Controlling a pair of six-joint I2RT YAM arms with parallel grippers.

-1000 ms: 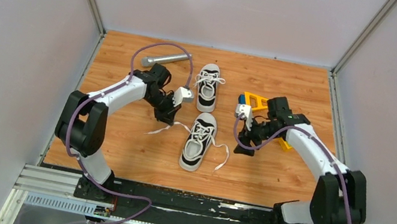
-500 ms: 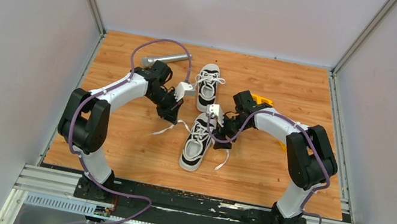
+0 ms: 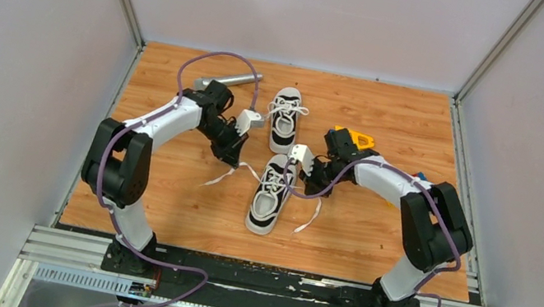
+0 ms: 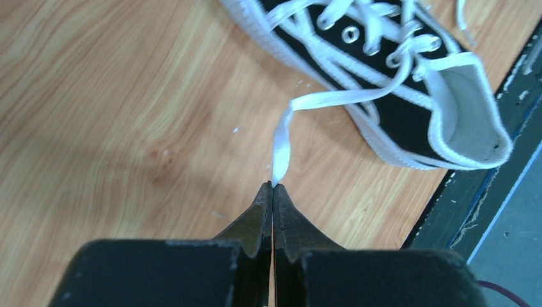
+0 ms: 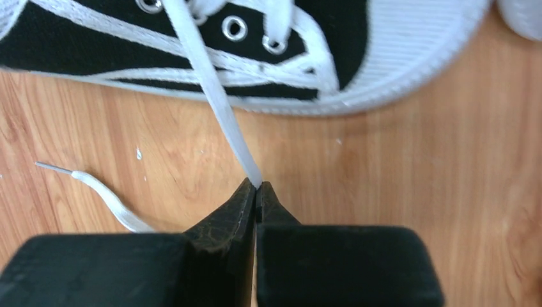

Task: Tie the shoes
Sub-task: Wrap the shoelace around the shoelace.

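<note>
Two black-and-white shoes lie mid-table, the far shoe [image 3: 284, 119] and the near shoe [image 3: 270, 195], toes toward the back wall. The near shoe's white laces trail out to both sides. My left gripper [image 3: 234, 157] sits just left of the near shoe, shut on its left lace [image 4: 300, 102]; the strand runs from the fingertips [image 4: 273, 187] up to the shoe's eyelets [image 4: 409, 77]. My right gripper [image 3: 307, 183] is at the shoe's right side, shut on the right lace [image 5: 217, 96] close to the sole [image 5: 358, 96]. That lace's loose end [image 5: 108, 199] lies on the wood.
A grey metal cylinder [image 3: 227, 79] lies at the back left behind the left arm. A yellow object [image 3: 358, 139] sits behind the right arm, with a small blue piece [image 3: 417, 176] beside it. Grey walls enclose the wooden table [image 3: 371, 237].
The right arm swung left from beside the yellow object to the near shoe, and its jaws closed on the right lace. The left arm shifted only slightly, still gripping its lace.
</note>
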